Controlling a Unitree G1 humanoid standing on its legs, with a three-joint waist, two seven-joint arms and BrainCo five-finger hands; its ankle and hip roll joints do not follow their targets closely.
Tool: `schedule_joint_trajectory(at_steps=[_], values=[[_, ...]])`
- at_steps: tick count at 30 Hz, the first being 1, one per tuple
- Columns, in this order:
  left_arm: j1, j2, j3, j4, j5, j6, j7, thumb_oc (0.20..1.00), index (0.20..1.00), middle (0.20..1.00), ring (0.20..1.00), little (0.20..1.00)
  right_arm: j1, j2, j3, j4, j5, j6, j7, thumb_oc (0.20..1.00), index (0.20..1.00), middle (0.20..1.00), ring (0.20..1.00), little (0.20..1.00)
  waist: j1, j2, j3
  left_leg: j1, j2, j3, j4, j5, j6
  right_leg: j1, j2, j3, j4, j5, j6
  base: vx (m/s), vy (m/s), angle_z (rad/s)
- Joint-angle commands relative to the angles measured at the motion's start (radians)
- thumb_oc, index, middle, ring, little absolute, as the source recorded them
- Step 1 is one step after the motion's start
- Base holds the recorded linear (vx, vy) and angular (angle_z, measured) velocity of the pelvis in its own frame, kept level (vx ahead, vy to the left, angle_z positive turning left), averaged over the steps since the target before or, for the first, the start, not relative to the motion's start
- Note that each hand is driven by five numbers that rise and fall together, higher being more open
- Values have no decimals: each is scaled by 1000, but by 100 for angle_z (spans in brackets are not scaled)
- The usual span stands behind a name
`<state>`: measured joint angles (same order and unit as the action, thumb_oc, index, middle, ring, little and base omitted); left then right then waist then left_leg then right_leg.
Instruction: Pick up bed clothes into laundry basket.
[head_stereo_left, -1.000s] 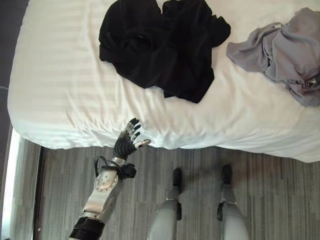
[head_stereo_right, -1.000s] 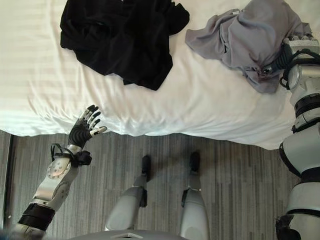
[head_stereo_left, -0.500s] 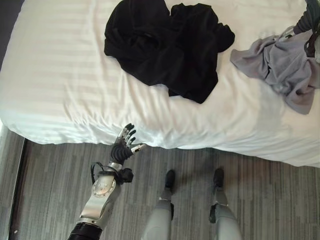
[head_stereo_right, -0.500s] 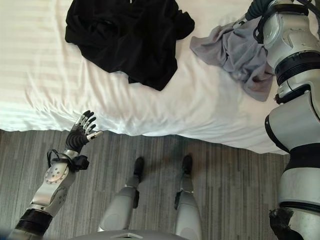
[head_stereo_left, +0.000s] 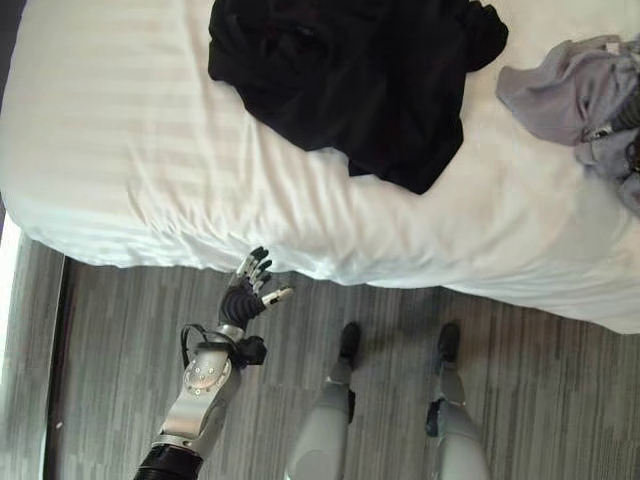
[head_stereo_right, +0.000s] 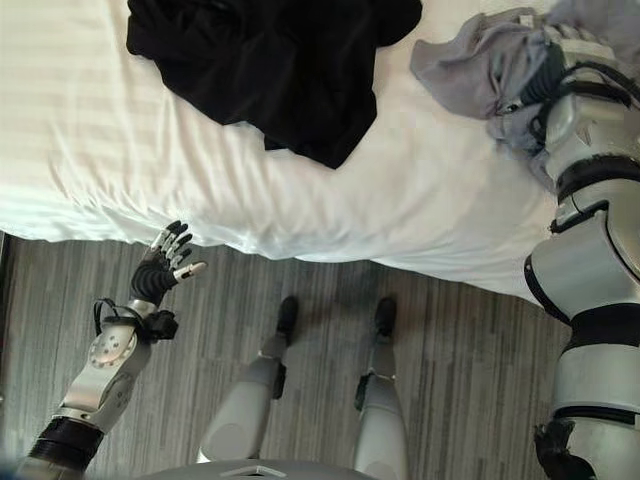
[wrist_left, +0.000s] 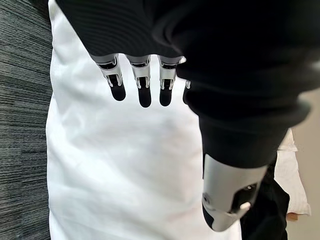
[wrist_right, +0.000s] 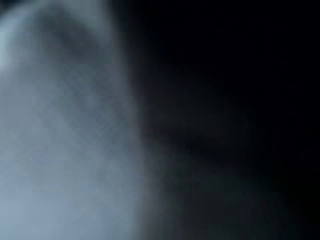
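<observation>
Spreading straight fingers, the left hand (head_stereo_left: 250, 288) is held just off the bed (head_stereo_left: 120, 180) edge; beyond lie one black garment (head_stereo_left: 350, 70) and one grey garment (head_stereo_right: 480, 70), into which the right hand (head_stereo_right: 565, 50) is buried, grip unreadable.

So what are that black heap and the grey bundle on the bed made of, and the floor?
The black garment looks like soft matt knit fabric: it slumps in loose folds without shine. The grey garment seems a thinner, light cloth, crumpled into fine creases. The floor looks like grey wood-look planks or striped carpet; the streaked lines leave that open.
</observation>
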<state>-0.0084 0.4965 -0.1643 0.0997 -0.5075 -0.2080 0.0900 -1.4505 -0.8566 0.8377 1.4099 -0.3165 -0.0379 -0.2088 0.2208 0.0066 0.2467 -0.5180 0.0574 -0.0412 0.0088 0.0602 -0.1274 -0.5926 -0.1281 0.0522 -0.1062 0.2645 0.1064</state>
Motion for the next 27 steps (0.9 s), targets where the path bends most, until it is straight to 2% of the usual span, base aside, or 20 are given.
schedule_joint_trajectory(at_steps=[1,5,6,7,8,9,10,11,12,15,17,18,19,20,24,26,27], values=[[-62,23,-12,-98,-9,-40,11,1000,1000,1000,1000,1000,-12,-109,49,56,19,57,14,1000,1000,1000,1000,1000,9,63,64,0,24,-188,-96,159,-39,112,10,43,19,-125,44,0,0,0],[-59,14,-7,-96,-4,-35,16,1000,1000,1000,1000,1000,124,-71,-64,84,51,67,27,1000,1000,1000,1000,1000,5,67,74,-1,24,-186,-96,153,-34,109,12,46,19,-126,43,0,0,0],[-59,9,7,-97,-5,-35,21,1000,1000,1000,1000,1000,249,-28,-161,92,87,70,42,1000,1000,1000,1000,1000,-6,70,78,6,23,-187,-96,147,-30,114,12,50,19,-129,42,0,0,0],[-55,7,14,-94,-4,-34,22,1000,1000,1000,1000,1000,288,-12,-203,93,132,65,53,1000,1000,1000,1000,1000,-13,69,78,12,23,-185,-96,143,-27,118,12,51,19,-129,41,0,0,0],[-51,2,21,-88,-5,-35,19,1000,1000,1000,1000,1000,342,6,-282,93,249,48,90,586,586,586,586,586,-22,68,80,24,24,-185,-96,135,-24,128,11,51,19,-135,40,25,5,6],[-53,-1,36,-84,-4,-39,22,1000,1000,1000,1000,1000,399,16,-411,69,471,17,93,200,200,200,200,200,-31,65,78,29,25,-184,-96,130,-22,131,10,49,19,-138,41,30,-5,11],[-51,-7,52,-82,-5,-42,24,1000,1000,1000,1000,1000,483,48,-574,23,749,-30,90,200,200,200,200,200,-42,61,78,34,26,-183,-96,122,-20,133,11,49,19,-142,41,-1,-1,10],[-47,-12,62,-76,-9,-45,29,1000,1000,1000,1000,1000,593,126,-739,-33,1045,-83,118,200,200,200,200,200,-51,54,77,34,25,-180,-96,121,-20,129,10,47,19,-137,43,-6,-8,5],[-39,-9,62,-73,-15,-48,34,1000,1000,1000,1000,1000,637,188,-791,-60,1173,-103,141,200,200,200,200,200,-55,48,75,39,26,-178,-96,117,-20,132,9,46,19,-139,42,0,0,0],[-39,-26,49,-37,-27,-51,55,1000,1000,1000,1000,1000,676,314,-831,-167,1363,-139,151,200,200,200,200,200,-71,47,73,52,29,-172,-96,110,-17,142,7,52,19,-139,41,-5,21,-10],[-39,-30,50,-30,-29,-53,65,1000,1000,1000,1000,1000,691,352,-839,-222,1405,-158,147,200,200,200,200,200,-74,44,74,57,29,-169,-96,109,-16,145,7,53,19,-139,41,-6,19,-30],[-49,-47,43,-18,-30,-52,82,1000,1000,1000,1000,1000,708,430,-865,-305,1502,-195,154,200,200,200,200,200,-77,45,73,66,29,-164,-96,105,-14,153,6,54,19,-140,42,-10,24,-34],[-54,-54,40,-8,-32,-51,89,1000,1000,1000,1000,1000,717,470,-869,-352,1537,-214,149,200,200,200,200,200,-80,42,71,70,29,-161,-96,103,-14,157,6,56,19,-140,42,-7,18,-32],[-53,-52,41,-7,-32,-52,90,1000,1000,1000,1000,1000,722,474,-868,-360,1537,-216,145,200,200,200,200,200,-80,41,71,71,29,-161,-96,102,-14,158,5,57,19,-140,42,-8,12,-22],[-98,-79,19,23,-27,-52,119,1000,1000,1000,1000,1000,766,630,-834,-585,1631,-263,146,200,200,200,200,200,-84,38,54,98,25,-158,-96,91,-9,183,-2,55,19,-146,41,-1,7,-10],[-105,-82,14,25,-21,-51,122,1000,1000,1000,1000,1000,775,659,-824,-640,1645,-271,145,200,200,200,200,200,-85,38,52,113,24,-157,-96,87,-7,199,-4,53,19,-150,41,16,3,-1],[-111,-80,16,18,-9,-50,123,1000,1000,1000,1000,1000,771,687,-822,-720,1665,-296,152,200,200,200,200,200,-81,36,40,133,23,-156,-96,75,-4,220,-7,51,19,-160,40,0,0,0]])
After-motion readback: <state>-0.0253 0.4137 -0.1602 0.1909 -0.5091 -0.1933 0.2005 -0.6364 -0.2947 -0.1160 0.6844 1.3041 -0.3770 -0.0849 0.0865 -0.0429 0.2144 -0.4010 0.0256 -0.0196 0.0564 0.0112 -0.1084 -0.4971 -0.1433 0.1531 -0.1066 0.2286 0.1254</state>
